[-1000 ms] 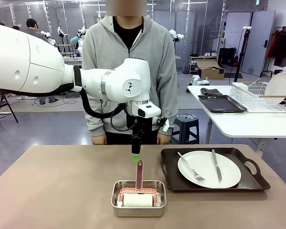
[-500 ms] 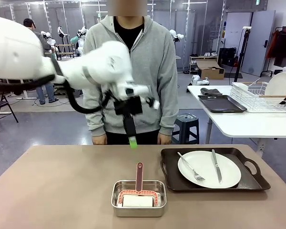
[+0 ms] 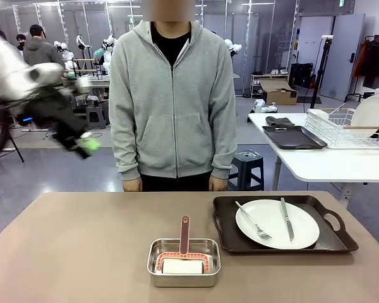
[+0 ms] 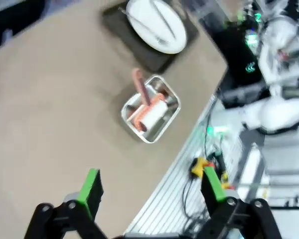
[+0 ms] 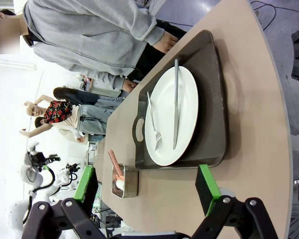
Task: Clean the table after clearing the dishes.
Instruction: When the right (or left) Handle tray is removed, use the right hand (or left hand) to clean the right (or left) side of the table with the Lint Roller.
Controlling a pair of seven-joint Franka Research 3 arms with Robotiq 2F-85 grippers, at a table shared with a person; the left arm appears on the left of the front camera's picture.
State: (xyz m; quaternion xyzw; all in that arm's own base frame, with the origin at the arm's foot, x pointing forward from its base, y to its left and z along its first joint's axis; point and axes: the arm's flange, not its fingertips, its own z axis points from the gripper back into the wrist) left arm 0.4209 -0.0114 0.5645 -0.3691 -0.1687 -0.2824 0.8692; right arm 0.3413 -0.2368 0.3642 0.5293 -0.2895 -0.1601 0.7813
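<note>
The white left arm [image 3: 16, 76] has swung off the matte tan-brown counter [image 3: 82, 252] to the far left. Its left claw [image 4: 152, 186] is apart and empty. The dark brown handled tray [image 3: 227, 237] with the round white plate [image 3: 303, 227] sits right, long axis crosswise, nearer the right claw [image 5: 145, 183], also apart.

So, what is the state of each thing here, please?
Left gripper: open, empty, well above the table.
Right gripper: open, empty.
Tray: flat on the table, carrying the plate.
Plate: bare of food, fork and knife lying on it.
Pan: upright, holding the roller.
Roller: lying in the pan, handle over the rim.
</note>
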